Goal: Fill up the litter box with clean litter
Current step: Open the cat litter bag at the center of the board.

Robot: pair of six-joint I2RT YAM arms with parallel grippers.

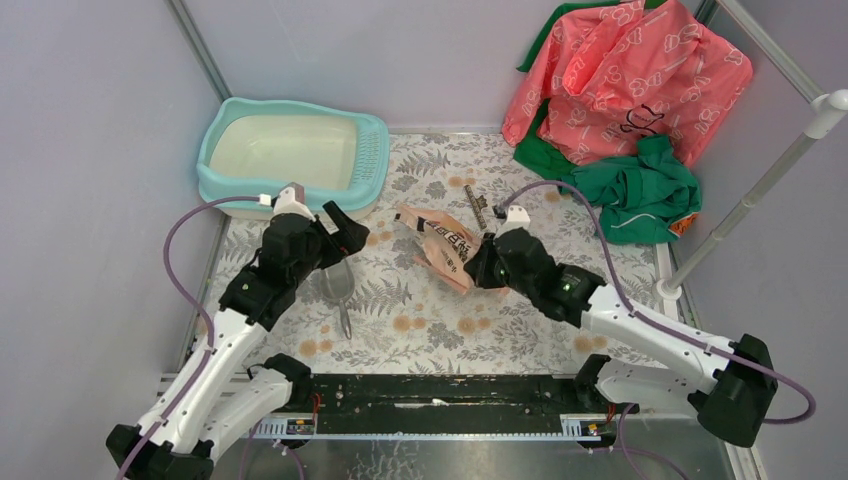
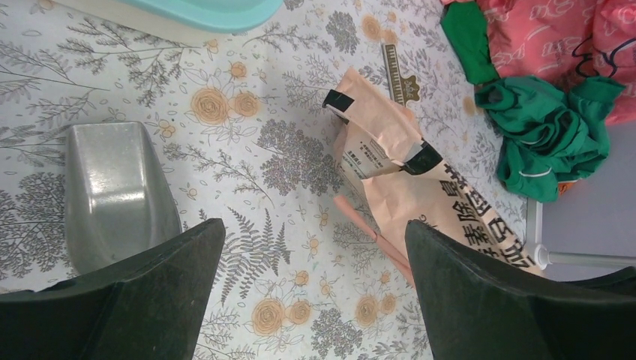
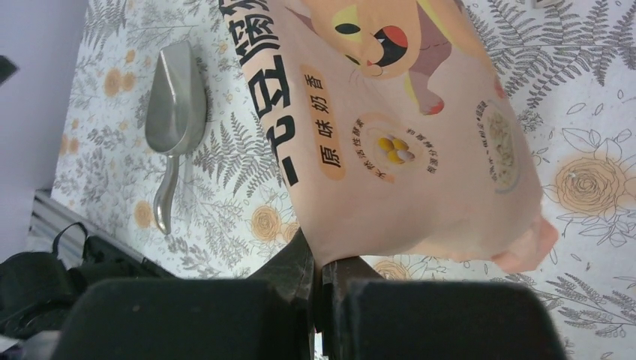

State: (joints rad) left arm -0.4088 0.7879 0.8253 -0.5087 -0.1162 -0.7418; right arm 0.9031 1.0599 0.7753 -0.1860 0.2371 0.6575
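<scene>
Opening step, picking up the bag (image 1: 445, 245): the right claw (image 3: 319, 262) is pinched shut on one of its edges, and the left claw (image 2: 313, 229) hangs wide open just above the scoop (image 2: 112, 191). The litter box (image 1: 370, 160), turquoise with a bare cream pan, sits just beyond the left claw; the next move is probably to lift the bag and tip it there.

Pink-orange printed plastic bag (image 3: 420, 150), right wrist view, print running sideways:
- yellow oval label (image 3: 335, 129) reads 原味奶香 in black.
- large black characters (image 3: 262, 97) beside it: 豆 and 腐 legible, the next one cut by the frame edge.
- small print around the round pictures (image 3: 394, 150): too small to read.

Left wrist view, same bag (image 2: 420, 202): more large black characters, part hidden, not safely readable. White panel (image 2: 369, 159): print illegible.
</scene>
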